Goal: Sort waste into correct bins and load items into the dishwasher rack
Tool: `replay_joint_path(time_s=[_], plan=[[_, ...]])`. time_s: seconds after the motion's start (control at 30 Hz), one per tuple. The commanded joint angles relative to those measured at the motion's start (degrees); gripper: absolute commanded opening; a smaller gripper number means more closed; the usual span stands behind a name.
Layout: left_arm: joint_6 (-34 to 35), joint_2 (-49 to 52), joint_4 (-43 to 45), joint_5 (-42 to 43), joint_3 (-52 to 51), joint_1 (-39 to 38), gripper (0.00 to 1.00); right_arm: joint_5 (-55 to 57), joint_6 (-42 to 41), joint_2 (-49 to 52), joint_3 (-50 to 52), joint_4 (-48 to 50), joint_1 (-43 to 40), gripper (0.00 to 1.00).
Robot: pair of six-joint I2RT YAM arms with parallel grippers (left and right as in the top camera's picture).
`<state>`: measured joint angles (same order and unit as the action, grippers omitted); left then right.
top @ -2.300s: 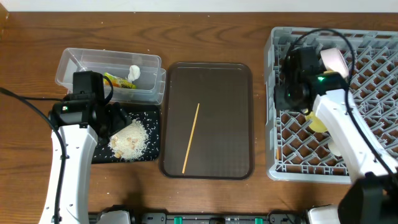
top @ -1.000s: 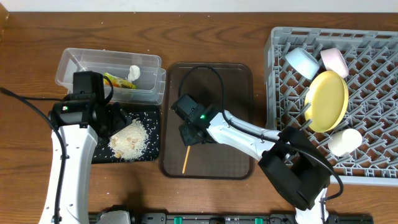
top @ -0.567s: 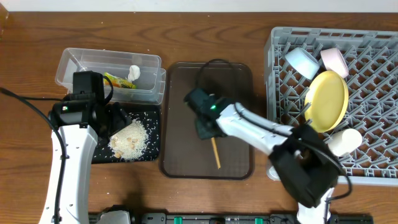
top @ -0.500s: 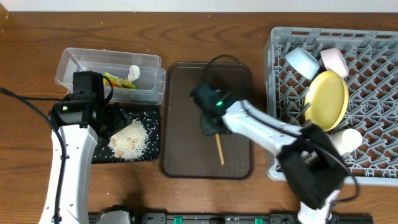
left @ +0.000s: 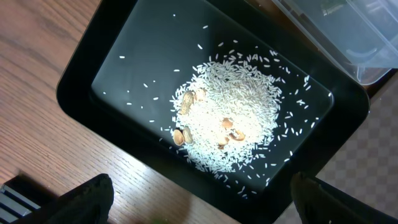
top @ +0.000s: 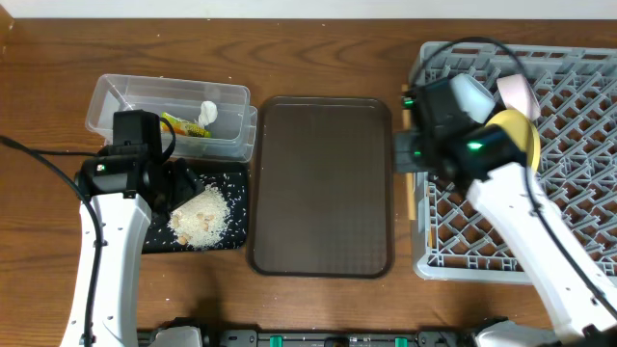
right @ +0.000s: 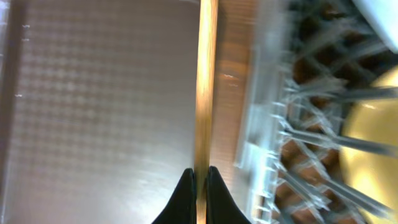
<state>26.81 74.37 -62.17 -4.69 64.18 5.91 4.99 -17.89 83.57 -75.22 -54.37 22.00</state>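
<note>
Chopstick [top: 413, 204] pokes from the right gripper [top: 409, 159] overhead, just outside the dishwasher rack's [top: 501, 262] left wall and lying along it. In the right wrist view the fingertips [right: 185, 186] pinch it near its middle, the shaft running straight ahead between the brown serving tray [right: 93, 93] and the rack on its right

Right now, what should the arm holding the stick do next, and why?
Probably shift the chopstick sideways over the dishwasher rack before letting go. The right gripper is shut on it, and it hangs at the rack's left wall, beside the brown tray, not yet over the grid.
</note>
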Motion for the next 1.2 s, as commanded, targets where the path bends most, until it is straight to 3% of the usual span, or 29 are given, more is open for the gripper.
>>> replay_joint_path(time_s=[0.0,0.2,0.47,0.7,0.87,1.0,1.17], plan=[[0.09,-0.26,-0.17,-0.48,-0.22,0.24,0.94,0.81,4.55,-1.73,-0.09,-2.54,-4.35,0.01],[0.09,-0.26,-0.13,-0.48,-0.22,0.24,0.94,0.74,4.92,-0.31,0.02,-7.52,-11.37,0.01],[0.09,-0.26,-0.15,-0.48,-0.22,0.24,0.94,-2.45,7.72,3.80,1.60,-8.31,-12.50,0.02],[0.09,-0.26,-0.11,-0.48,-0.22,0.24,0.94,-2.43,7.69,6.01,2.43,-6.69,-12.52,0.23],[-0.20,-0.28,0.11,-0.11,-0.20,0.15,0.94,-2.49,6.84,5.77,2.40,-4.94,-12.70,0.26],[-6.86,-0.28,2.25,5.44,-0.20,-1.14,0.94,-3.61,5.73,4.66,2.40,-1.60,-13.20,0.26],[-15.02,-0.26,7.39,10.23,-0.20,-6.19,0.94,-12.52,9.14,2.93,2.40,7.78,-14.93,0.52]])
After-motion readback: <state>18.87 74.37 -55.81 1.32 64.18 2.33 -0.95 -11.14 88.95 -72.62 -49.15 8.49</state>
